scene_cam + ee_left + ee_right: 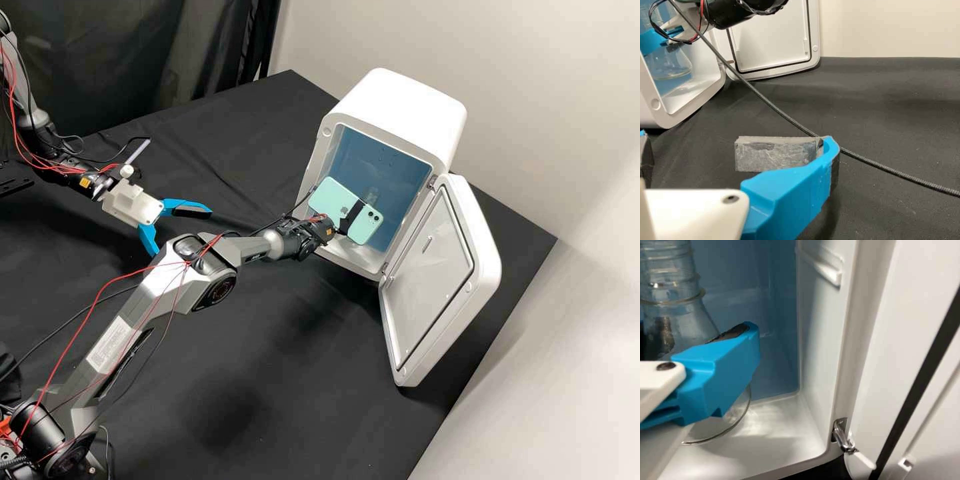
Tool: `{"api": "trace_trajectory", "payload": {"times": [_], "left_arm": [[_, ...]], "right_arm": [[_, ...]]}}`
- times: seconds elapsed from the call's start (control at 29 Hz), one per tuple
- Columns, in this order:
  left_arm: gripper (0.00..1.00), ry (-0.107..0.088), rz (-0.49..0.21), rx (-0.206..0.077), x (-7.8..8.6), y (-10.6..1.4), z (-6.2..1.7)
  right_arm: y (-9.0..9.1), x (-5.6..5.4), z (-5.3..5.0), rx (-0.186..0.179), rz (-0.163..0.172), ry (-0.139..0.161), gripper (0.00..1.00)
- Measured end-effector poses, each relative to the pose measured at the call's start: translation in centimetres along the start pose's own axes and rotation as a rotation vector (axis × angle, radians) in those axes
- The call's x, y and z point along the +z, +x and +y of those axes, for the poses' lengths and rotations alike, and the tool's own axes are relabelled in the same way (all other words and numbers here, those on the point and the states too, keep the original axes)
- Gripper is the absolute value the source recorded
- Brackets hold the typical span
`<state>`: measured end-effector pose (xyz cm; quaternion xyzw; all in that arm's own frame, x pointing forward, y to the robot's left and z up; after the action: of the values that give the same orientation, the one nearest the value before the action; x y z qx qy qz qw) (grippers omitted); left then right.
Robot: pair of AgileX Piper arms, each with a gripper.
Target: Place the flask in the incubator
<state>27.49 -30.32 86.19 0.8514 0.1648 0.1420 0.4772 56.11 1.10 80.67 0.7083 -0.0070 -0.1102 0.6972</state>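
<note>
Right fingers (715,370) are inside the incubator (400,107), clamped on the flask (670,290) — its base is just above the incubator floor, door (440,280) swung wide open. Left fingers (190,207) hang spread and empty above the counter (267,373) — a cable (890,170) runs just past one.

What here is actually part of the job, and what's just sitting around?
Part of the job:
flask, inside the incubator
door, swung open
right arm, its end inside the incubator

Just sitting around:
left gripper, open and empty above the bench
black cable, trailing across the bench
</note>
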Motion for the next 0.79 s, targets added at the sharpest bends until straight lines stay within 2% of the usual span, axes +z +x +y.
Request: {"api": "trace_trajectory", "payload": {"times": [0.1,0.52,0.79], "left_arm": [[1.00,0.000,-0.001,0.004,0.01,0.08,0.10],[1.00,0.000,0.003,0.023,-0.03,0.43,0.56],[1.00,0.000,0.004,0.021,-0.03,0.44,0.55]], "right_arm": [[0.01,-0.03,0.09,0.005,-0.002,0.021,0.00],[0.01,-0.26,-0.15,0.001,0.002,0.020,0.00],[0.01,-0.26,-0.15,0.001,0.002,0.020,0.00]]}}
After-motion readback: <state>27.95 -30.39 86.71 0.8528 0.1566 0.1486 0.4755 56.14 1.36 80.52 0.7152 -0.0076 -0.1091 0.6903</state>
